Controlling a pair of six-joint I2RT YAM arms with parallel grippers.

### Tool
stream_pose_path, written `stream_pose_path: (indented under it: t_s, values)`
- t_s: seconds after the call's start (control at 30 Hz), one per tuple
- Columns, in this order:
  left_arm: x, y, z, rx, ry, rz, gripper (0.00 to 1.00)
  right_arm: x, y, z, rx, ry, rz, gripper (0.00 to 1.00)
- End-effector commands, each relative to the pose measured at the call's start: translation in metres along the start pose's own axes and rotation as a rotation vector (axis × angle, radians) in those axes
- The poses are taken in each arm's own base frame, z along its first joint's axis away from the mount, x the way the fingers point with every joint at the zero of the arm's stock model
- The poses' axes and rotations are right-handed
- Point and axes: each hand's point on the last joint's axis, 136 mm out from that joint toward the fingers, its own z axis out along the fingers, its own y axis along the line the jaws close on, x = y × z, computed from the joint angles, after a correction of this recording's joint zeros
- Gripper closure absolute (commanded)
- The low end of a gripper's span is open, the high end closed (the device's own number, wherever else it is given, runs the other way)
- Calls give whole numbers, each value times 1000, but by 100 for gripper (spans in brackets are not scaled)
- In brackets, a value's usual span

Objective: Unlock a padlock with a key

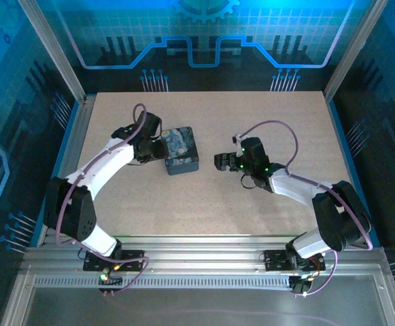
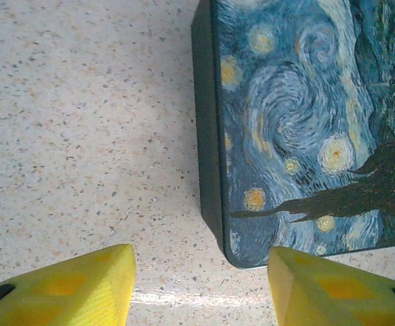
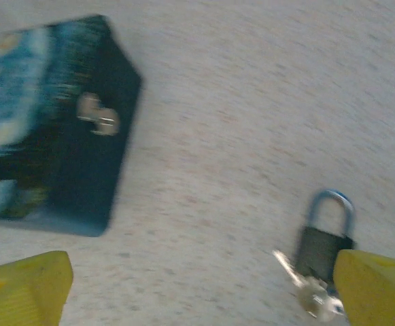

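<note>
In the blurred right wrist view the padlock [image 3: 321, 246], dark-bodied with a silvery shackle, lies flat on the table. It is just inside the right yellow fingertip [image 3: 377, 288]. The pale key [image 3: 294, 270] lies at the padlock's lower end, its blade pointing up-left. The blur hides whether it sits in the lock. My right gripper [image 3: 200, 292] is open and holds nothing. From above, that right gripper [image 1: 220, 161] hovers right of the starry tin. My left gripper [image 2: 202, 285] is open over bare table, at the tin's near corner, and the left gripper [image 1: 159, 146] sits left of the tin.
The dark-blue starry-night tin [image 1: 181, 151] stands mid-table between the two grippers. Its lid [image 2: 306, 122] and a silvery latch [image 3: 96, 115] on its side are visible. Metal frame rails [image 1: 75, 136] border the speckled tabletop [image 1: 272, 115].
</note>
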Motion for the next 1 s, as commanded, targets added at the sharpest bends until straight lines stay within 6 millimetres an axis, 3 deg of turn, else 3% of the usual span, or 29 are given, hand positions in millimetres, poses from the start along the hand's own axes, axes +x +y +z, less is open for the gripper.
stream_pose_path:
  t_s: [0.0, 0.1, 0.23, 0.47, 0.67, 0.9, 0.97]
  values:
    - [17, 11, 2, -20, 48, -46, 46, 0, 50, -3, -217, 66, -82, 0]
    - [22, 10, 3, -3, 66, -61, 45, -2, 71, 14, -258, 99, -82, 0]
    - [25, 11, -2, -3, 74, -54, 45, 2, 79, 49, -285, 144, -38, 1]
    - [27, 24, -10, -50, 61, -57, 44, 3, 110, 87, -370, 189, -10, 6]
    - [25, 45, -5, -82, 58, -136, 44, 12, 150, 87, -462, 218, 8, 11]
    - [8, 67, 2, -136, -12, -229, 43, 28, 219, 72, -629, 243, 35, 10]
    - [2, 76, 1, -164, -43, -245, 43, 30, 224, 70, -640, 247, 40, 10]
